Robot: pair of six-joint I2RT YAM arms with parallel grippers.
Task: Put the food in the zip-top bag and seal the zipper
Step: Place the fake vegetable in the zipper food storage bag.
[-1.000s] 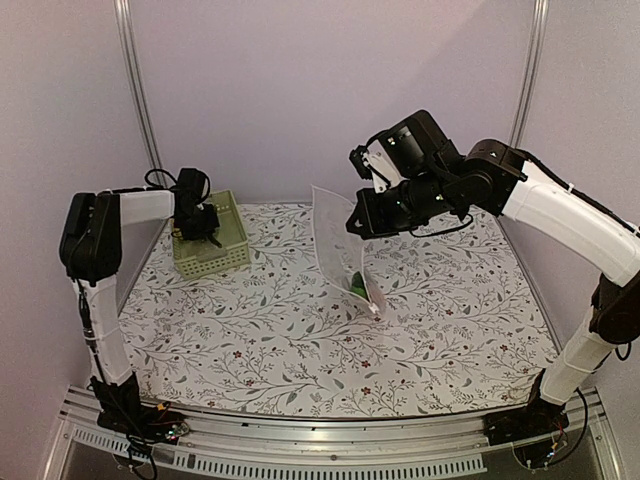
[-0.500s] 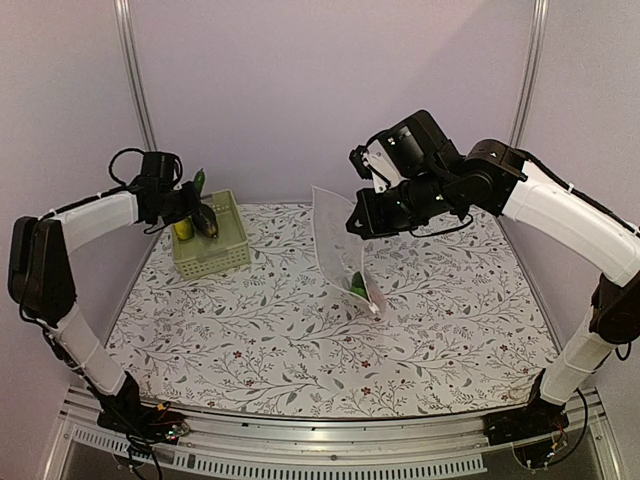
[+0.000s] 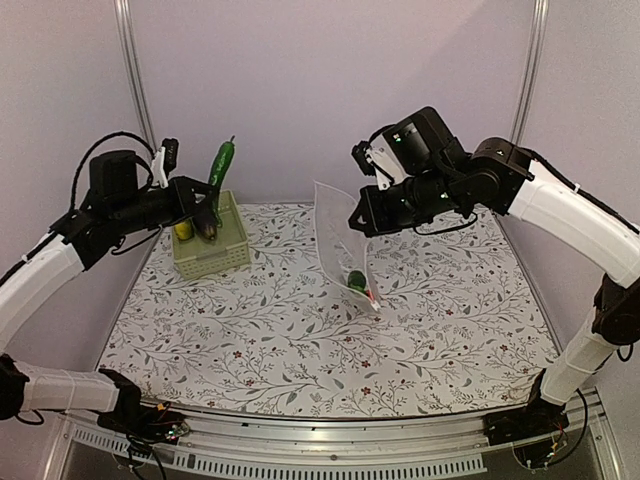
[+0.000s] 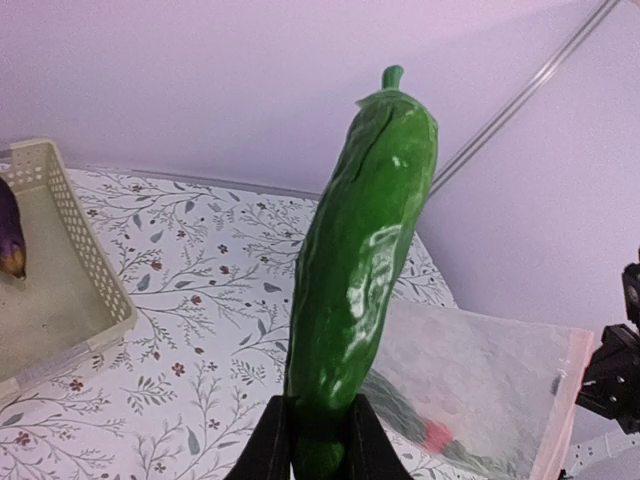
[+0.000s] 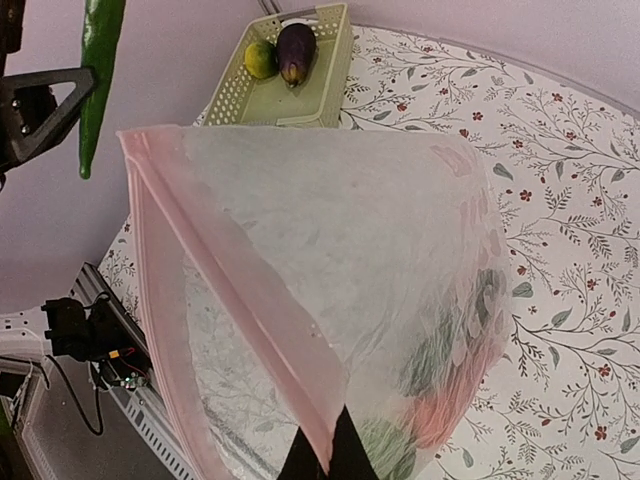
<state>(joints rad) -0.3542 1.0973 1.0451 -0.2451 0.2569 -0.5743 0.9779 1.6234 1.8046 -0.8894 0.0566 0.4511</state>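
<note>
Pale lilac walls (image 3: 300,90) close in a table (image 3: 300,340) covered with a leaf-and-flower print.

The left gripper (image 4: 320,445) is closed narrowly around the middle of a long glossy green toy vegetable (image 4: 365,260), which stands nearly upright with its stem tip uppermost. In the top view this gripper hangs in the air over the 10 o'clock part of the table, just above the pale green slotted basket (image 3: 215,258), and its arm reaches back toward 8 o'clock. A dark purple eggplant (image 5: 296,50) and a small yellow-green piece (image 5: 260,58) lie side by side in the basket.

The right gripper (image 5: 322,460) is pinched fully together on the upper edge of the zip-top bag (image 5: 330,230), right at the pink zipper (image 5: 240,290). The bag hangs from that grip near the table's middle, slightly toward 1 o'clock, its lower end resting on the cloth. A green piece (image 3: 356,279) and a red piece (image 3: 368,294) sit at its bottom. The right arm runs off toward 4 o'clock.
</note>
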